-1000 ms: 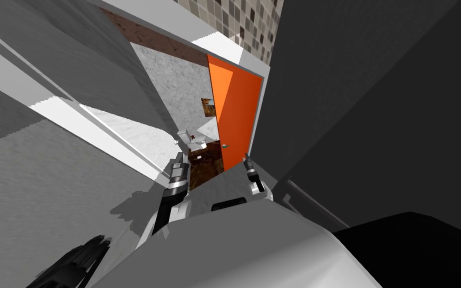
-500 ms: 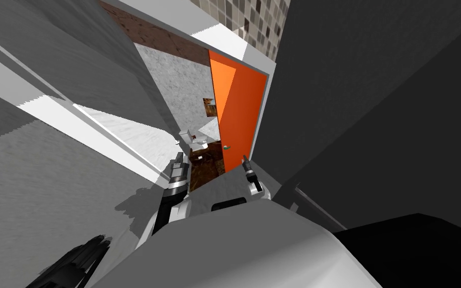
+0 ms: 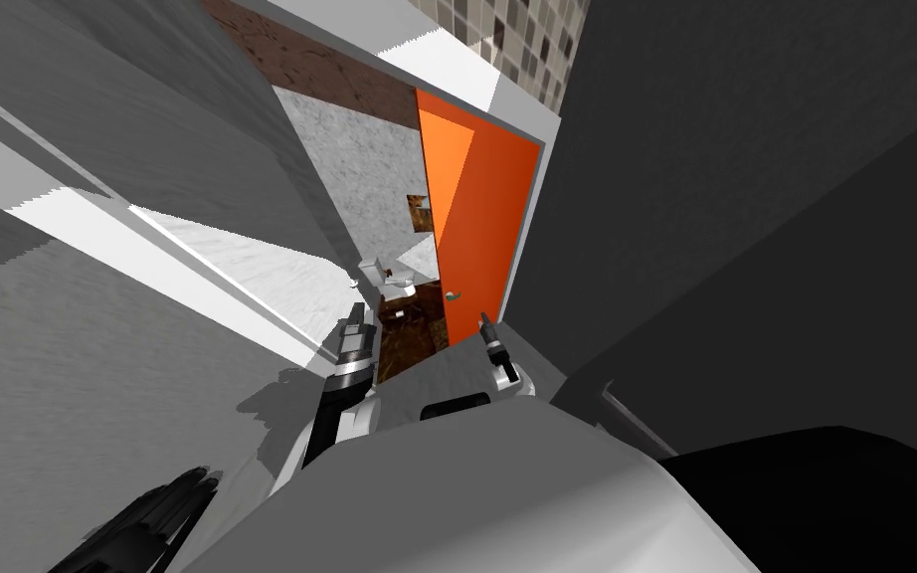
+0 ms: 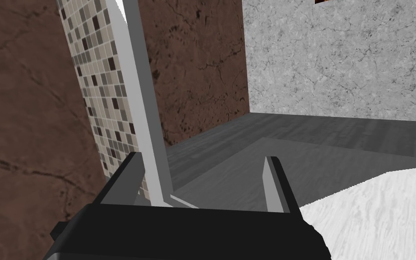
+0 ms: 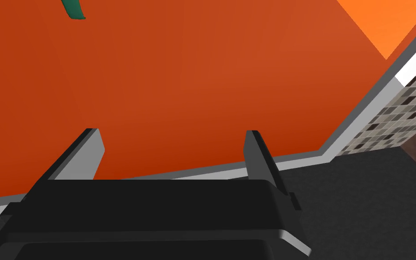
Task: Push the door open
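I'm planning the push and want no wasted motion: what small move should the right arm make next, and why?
Probably ease the right gripper straight forward into the orange door. Its open jaws face the flat panel, clear of the green handle, and in the head view the door stands only partly open.

No text, no labels — nothing readable

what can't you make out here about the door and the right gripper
Unclear: the right wrist view shows the right gripper with fingers open facing the orange door, but touching or apart cannot be told; the head view shows it too small.
Cut off: the door handle, by the right wrist view's edge; only a green tip shows.
Too small: the white fixture past the doorway, in the head view, cannot be named.
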Tool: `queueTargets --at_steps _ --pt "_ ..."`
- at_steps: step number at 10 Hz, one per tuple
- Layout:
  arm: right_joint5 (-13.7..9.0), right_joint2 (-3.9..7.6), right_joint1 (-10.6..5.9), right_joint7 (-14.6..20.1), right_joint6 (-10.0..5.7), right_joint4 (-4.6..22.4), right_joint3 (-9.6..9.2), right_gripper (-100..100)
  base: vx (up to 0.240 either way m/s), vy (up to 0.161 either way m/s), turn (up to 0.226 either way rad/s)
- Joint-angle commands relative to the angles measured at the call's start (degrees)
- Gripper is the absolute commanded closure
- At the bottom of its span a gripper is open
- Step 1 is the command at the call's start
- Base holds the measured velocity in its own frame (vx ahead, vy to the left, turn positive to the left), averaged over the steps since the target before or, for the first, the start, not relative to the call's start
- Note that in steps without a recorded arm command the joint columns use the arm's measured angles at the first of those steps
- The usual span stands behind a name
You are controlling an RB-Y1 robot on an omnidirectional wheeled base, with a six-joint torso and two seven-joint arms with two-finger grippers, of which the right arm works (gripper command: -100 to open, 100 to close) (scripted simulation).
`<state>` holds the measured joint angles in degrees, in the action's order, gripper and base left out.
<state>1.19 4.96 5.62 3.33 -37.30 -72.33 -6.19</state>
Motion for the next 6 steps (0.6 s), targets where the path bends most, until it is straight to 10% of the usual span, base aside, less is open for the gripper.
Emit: queueTargets --at_steps 1,6 --pt "0.2 -0.26 -0.79 0.0 -0.61 2.4 -0.18 -100 0.086 -0.022 0.069" --pt "0.8 -0.88 -3.13 0.0 -2.01 9.2 -0.66 -100 0.103 -0.026 0.051"
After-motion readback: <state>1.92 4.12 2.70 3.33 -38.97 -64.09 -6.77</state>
